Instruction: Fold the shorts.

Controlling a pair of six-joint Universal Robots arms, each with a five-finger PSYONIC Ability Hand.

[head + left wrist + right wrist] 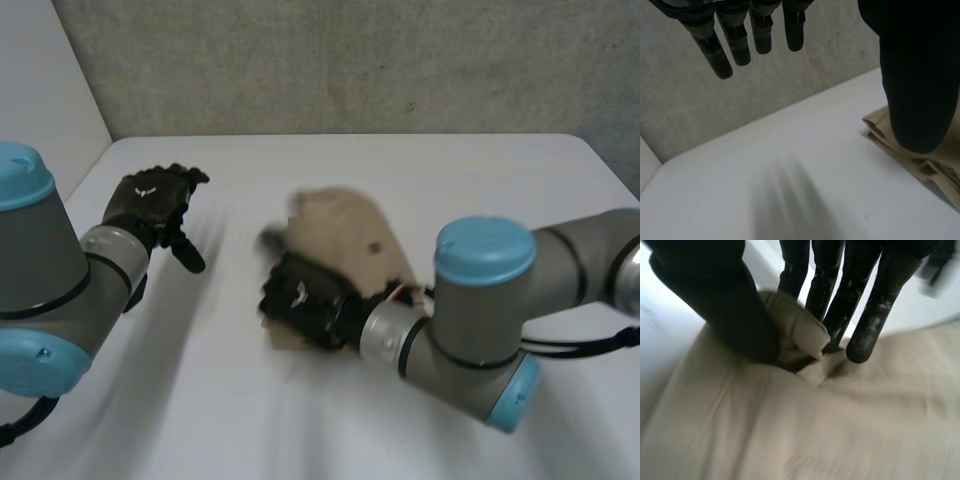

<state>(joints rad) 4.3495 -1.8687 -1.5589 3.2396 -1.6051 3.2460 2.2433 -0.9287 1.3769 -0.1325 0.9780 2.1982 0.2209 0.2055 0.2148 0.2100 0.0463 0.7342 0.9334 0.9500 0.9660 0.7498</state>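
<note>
Two hands, one working. My right hand [305, 300] is clamped on the shorts [345, 235], thumb against fingers, pinching a ridge of cloth at their near-left edge. Shorts lie bunched around the middle of the table [500, 190]. My left hand [150, 205] hangs slack well left of them, holding nothing. Cloth looks light, soft and floppy and won't hold shape, so I'd grab a hem or corner, not the middle. Right wrist view shows the pinch itself; in head view my palm hides it. Left wrist view shows stacked layers at the shorts' edge.
</note>
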